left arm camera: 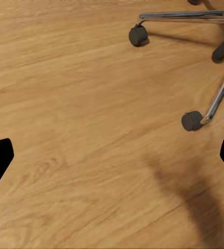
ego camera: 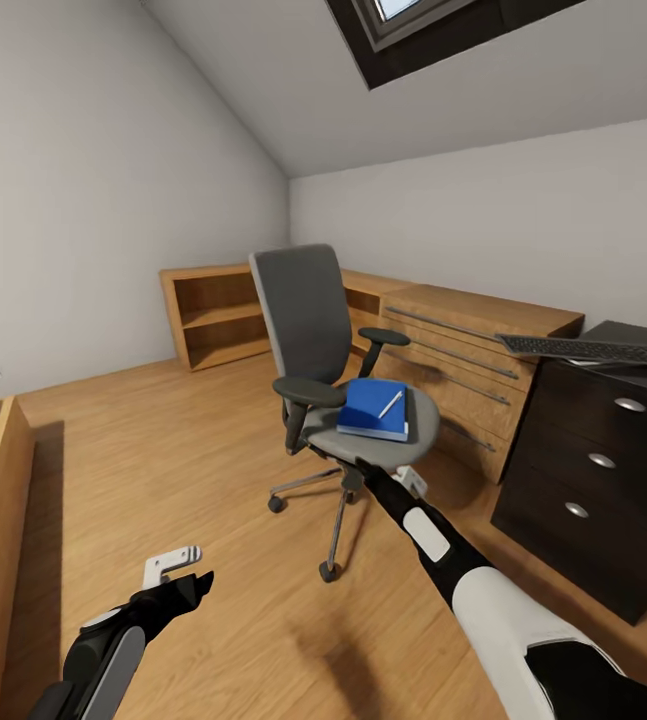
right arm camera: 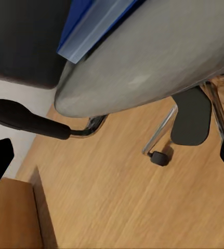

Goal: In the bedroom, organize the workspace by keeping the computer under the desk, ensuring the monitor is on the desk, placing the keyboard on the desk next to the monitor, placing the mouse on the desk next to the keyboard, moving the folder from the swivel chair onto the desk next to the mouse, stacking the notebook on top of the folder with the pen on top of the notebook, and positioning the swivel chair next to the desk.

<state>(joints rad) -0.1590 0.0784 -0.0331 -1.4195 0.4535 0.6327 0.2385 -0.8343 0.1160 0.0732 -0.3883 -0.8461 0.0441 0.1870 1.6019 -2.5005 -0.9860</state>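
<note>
The left end effector (ego camera: 185,568) hangs over the bare wood floor (ego camera: 163,470), at about 7 o'clock from the chair (ego camera: 328,380). Its fingers are spread wide and hold nothing. The right end effector (ego camera: 393,480) is pushed up to the front edge of the chair seat, at 6 o'clock from the blue folder (ego camera: 371,408). Its fingers are spread wide too, and they grip nothing.

The folder lies on the grey seat with the white pen (ego camera: 391,403) on top. The keyboard (ego camera: 588,349) rests on the black chest of drawers (ego camera: 603,455) at 3 o'clock. No writing can be read.
</note>
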